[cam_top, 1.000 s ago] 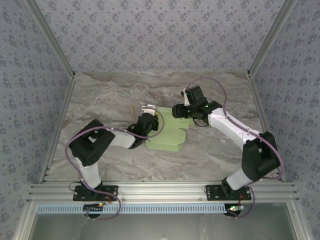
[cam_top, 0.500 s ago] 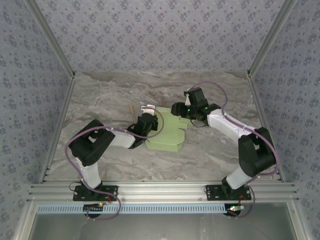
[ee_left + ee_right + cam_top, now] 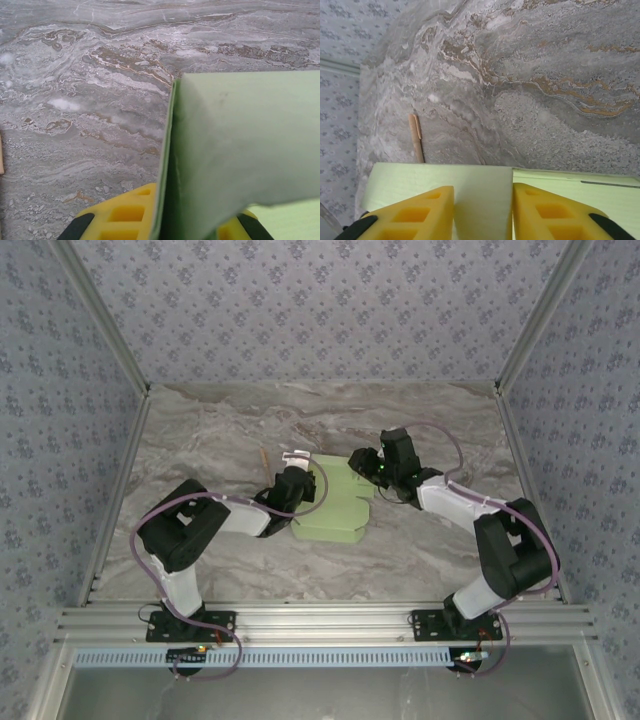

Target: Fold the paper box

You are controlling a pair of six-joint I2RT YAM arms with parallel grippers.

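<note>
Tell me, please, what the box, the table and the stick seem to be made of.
The box: thin matte pale-green card; its panel bends in a soft curve in the left wrist view. The table: grey-brown veined surface, looks like marble, though it could be a printed laminate. The stick: tan, matte, probably wood.

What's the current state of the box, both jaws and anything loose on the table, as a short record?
paper box: pale green, partly folded, on the marbled table
left jaws: shut on the box's left edge
right jaws: apart, at the box's far right flap
loose item: thin tan stick, left of the box
</note>
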